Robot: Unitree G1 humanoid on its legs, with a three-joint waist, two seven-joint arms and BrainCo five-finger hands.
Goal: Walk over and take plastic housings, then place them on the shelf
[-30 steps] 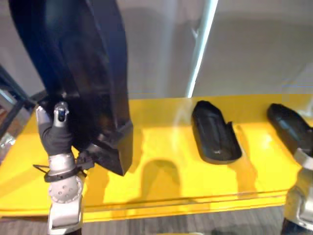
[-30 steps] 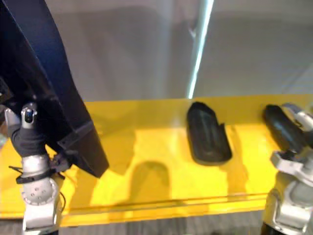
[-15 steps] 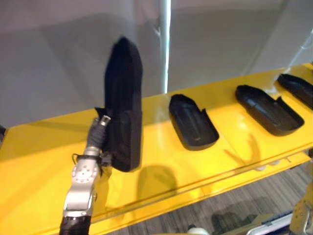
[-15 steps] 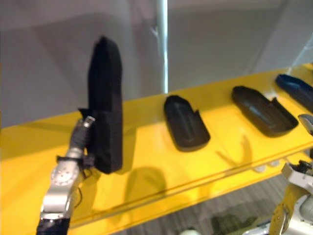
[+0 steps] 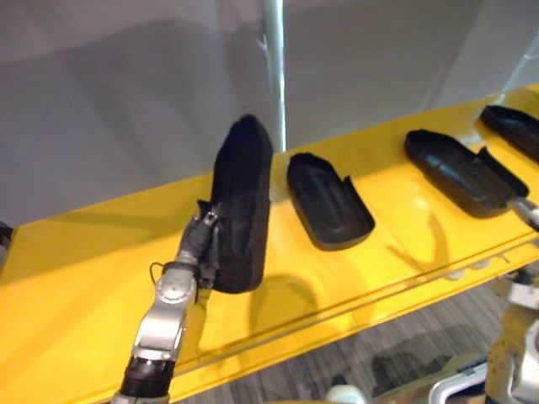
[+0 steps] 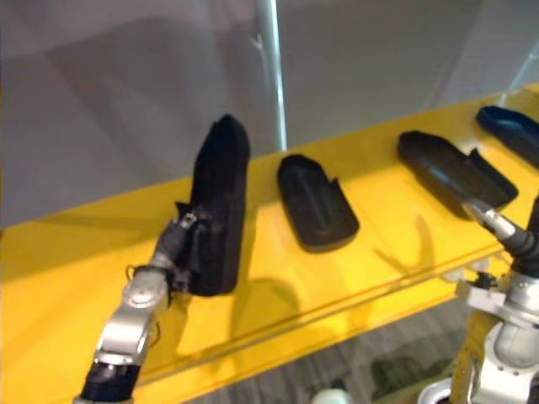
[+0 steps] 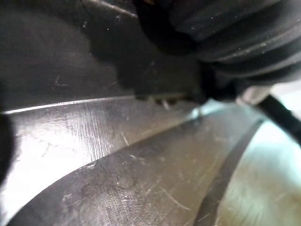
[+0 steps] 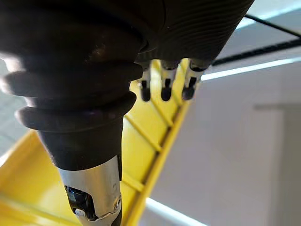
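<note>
A glossy yellow shelf runs in front of a plain grey wall, with a pale upright post behind it and grey striped carpet below its front lip.

Over the left part of the shelf a long black plastic housing stands nearly on end, its rounded tip up and leaning slightly back. It is a narrow, matte shell with a squared lower end. The left robot hand is pressed against its lower left side. It pinches the edge there; whether the lower end rests on the shelf cannot be told. From the left wrist, the shell's surface shows smooth and shiny, with fine scratches.

Just to its right a second housing lies flat, hollow side up, like a shallow tray with a raised rim and a notched wall. A third housing and a fourth housing lie the same way further right, close to each other.

The right robot hand hangs at the shelf's front right edge, holding nothing, its fingers loose and nearly straight.
</note>
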